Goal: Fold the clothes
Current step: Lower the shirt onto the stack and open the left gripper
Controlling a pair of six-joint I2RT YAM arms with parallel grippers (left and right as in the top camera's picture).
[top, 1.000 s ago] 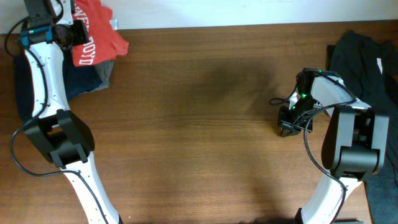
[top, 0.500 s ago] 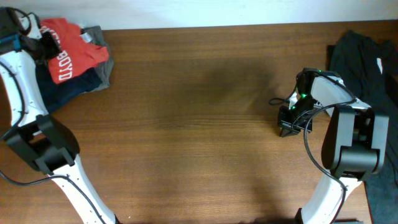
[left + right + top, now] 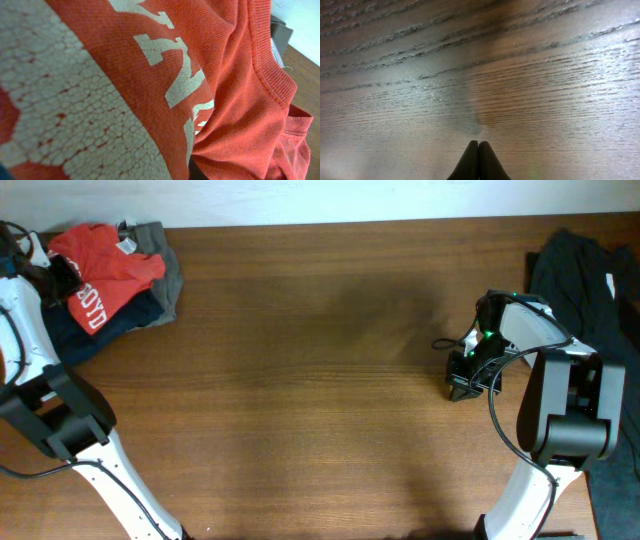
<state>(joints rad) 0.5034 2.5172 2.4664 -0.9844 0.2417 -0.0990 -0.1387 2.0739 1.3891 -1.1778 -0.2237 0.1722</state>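
A red shirt with white letters (image 3: 112,265) lies at the back left on a small pile, over a navy garment (image 3: 110,322) and a grey one (image 3: 168,275). My left gripper (image 3: 57,276) is at the shirt's left edge and appears shut on it. The shirt fills the left wrist view (image 3: 225,75) and hides the fingers there. My right gripper (image 3: 461,385) is shut and empty, resting low over the bare wooden table (image 3: 300,380) at the right. Its closed tips show in the right wrist view (image 3: 478,146).
A heap of black clothes (image 3: 590,270) lies at the table's back right corner, behind the right arm. More dark cloth (image 3: 612,490) hangs past the right edge. A white wall runs along the back edge.
My left gripper swung left and down with the red shirt, which went from held up to lying on the pile. The right arm has not moved.
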